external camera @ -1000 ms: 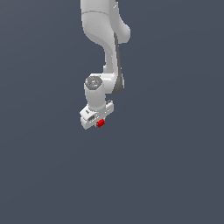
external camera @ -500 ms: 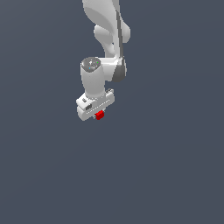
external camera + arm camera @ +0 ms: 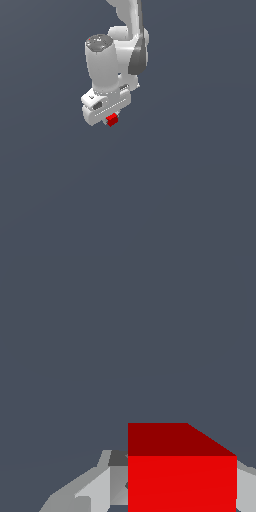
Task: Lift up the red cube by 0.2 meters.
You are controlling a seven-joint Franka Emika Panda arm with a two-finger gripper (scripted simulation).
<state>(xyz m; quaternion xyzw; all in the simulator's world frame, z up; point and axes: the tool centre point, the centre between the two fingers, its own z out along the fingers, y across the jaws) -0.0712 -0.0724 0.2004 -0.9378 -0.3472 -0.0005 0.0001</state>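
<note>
The red cube [image 3: 112, 119] has equal sides, so no long axis shows; in the wrist view one flat face [image 3: 181, 483] fronts the camera with a darker face above. It is plain, bright and unmarked. The claw [image 3: 111, 119] is clamped on it, holding it beneath the white arm [image 3: 107, 65].

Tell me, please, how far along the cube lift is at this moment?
Done: the gripper is shut on the red cube, which hangs beneath the white hand with nothing visible under it. In hand: carrying it, the cube between the fingers. Left: whether it has reached full height cannot be judged.
</note>
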